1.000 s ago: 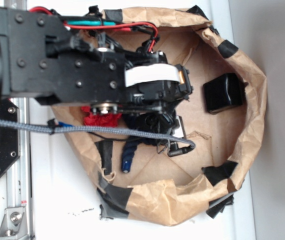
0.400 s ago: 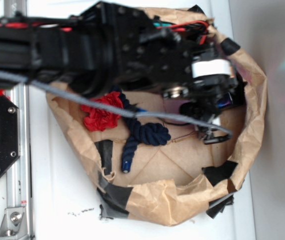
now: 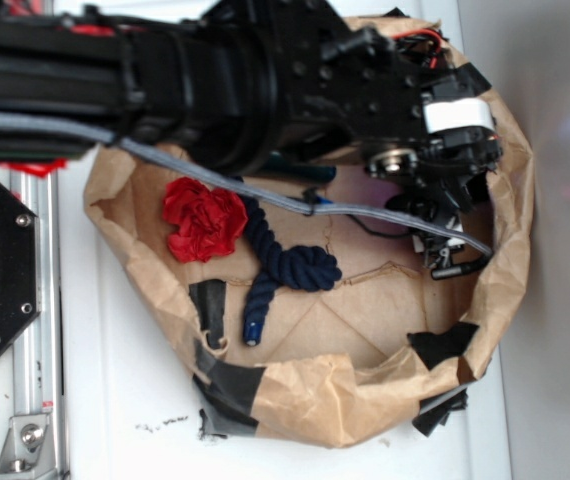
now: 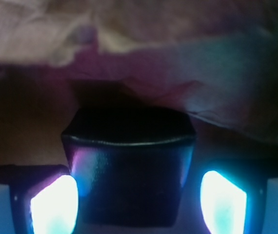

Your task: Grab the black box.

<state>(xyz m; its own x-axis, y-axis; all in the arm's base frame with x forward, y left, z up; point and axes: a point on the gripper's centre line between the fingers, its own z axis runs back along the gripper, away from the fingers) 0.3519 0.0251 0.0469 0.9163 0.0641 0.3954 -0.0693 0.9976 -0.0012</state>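
The exterior view is evenly bright, with a washed-out white bench (image 3: 115, 400) and soft focus. The wrist view is dim and blurred, purple-tinted, the tool's fingers (image 4: 53, 204) glaring cyan-white, glinting off the black box (image 4: 129, 161).

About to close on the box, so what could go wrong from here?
The glossy black square box sits between the pincer fingers, but its slick surface could slip out as they close. In the exterior view the arm hides the box, so alignment rests on the wrist view. The crumpled brown paper wall is close and may snag.
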